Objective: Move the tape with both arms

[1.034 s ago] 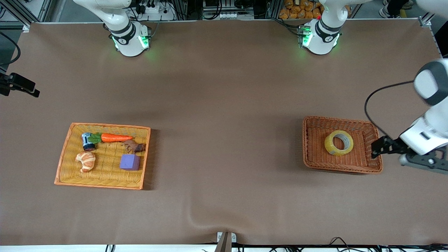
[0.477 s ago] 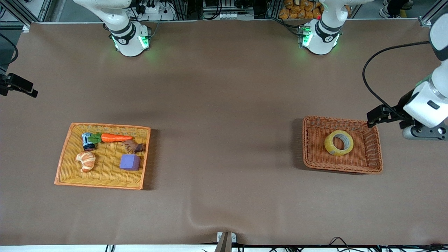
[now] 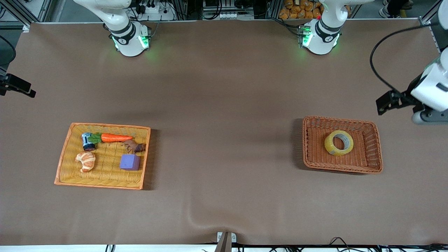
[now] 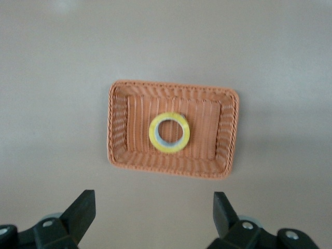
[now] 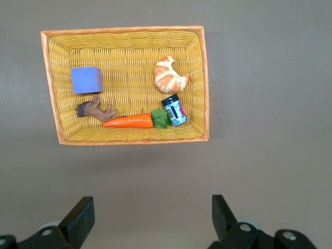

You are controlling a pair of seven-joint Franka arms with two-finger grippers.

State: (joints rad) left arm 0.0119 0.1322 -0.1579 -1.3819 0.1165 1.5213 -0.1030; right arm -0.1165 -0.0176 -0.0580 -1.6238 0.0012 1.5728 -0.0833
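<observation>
The tape [image 3: 338, 142], a yellowish ring with a pale core, lies flat in the middle of a brown wicker basket [image 3: 374, 147] toward the left arm's end of the table. It also shows in the left wrist view [image 4: 169, 133]. My left gripper [image 4: 153, 198] is open and empty, high over bare table beside the basket; its hand [image 3: 428, 94] shows at the edge of the front view. My right gripper [image 5: 151, 203] is open and empty, high over bare table beside the yellow tray [image 5: 205, 78].
The yellow wicker tray [image 3: 66, 150] toward the right arm's end holds a carrot [image 3: 115, 138], a croissant [image 3: 86, 161], a purple cube [image 3: 130, 162], a small can [image 3: 87, 141] and a brown toy animal [image 3: 134, 146]. Brown cloth covers the table.
My left arm's hand has drawn away from the basket's edge toward the robots' side of the table. The tape and basket have not moved. The right arm has barely moved.
</observation>
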